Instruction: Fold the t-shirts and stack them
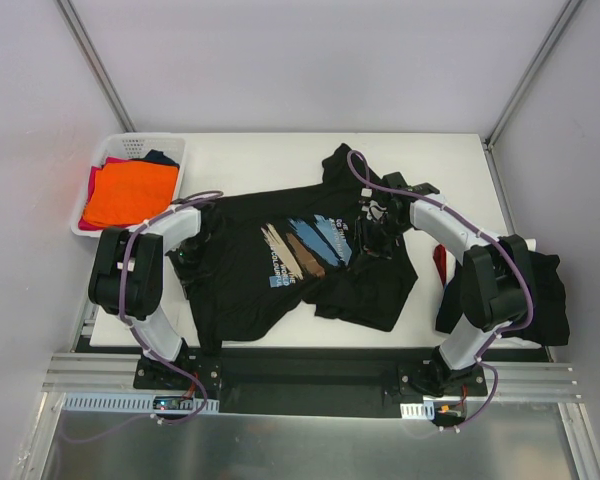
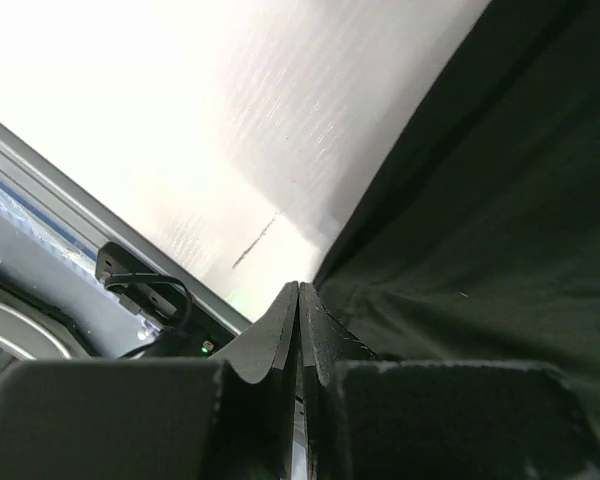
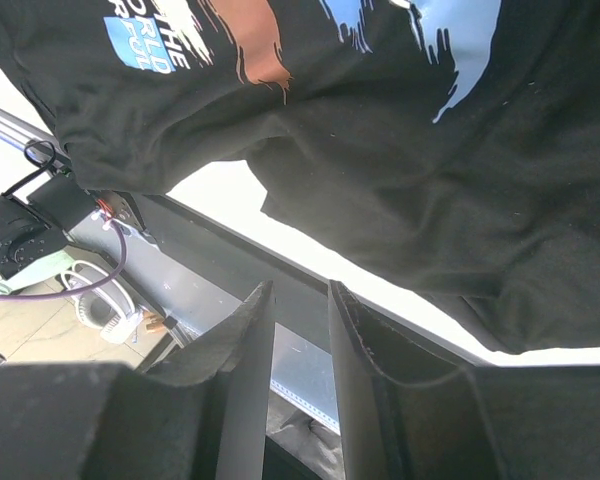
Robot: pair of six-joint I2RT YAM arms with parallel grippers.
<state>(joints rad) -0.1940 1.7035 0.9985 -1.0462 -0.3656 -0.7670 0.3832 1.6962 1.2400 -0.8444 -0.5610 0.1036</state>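
The black printed t-shirt [image 1: 298,252] lay spread across the white bench [image 1: 270,160], the left pincer [image 2: 298,292] pressed together beside its edge, the right pincer [image 3: 300,290] slightly apart over it, gripping nothing.

Right pincer [image 3: 300,292] fingers slightly parted, empty; black printed t-shirt [image 3: 400,130] rumpled on white table [image 3: 225,198].

One table [image 1: 250,160] holds one black printed t-shirt [image 1: 250,280], one white basket [image 1: 108,148] topped by one orange t-shirt [image 1: 130,195], one dark clothing heap [image 1: 550,285], and two robot arms [image 1: 140,270].
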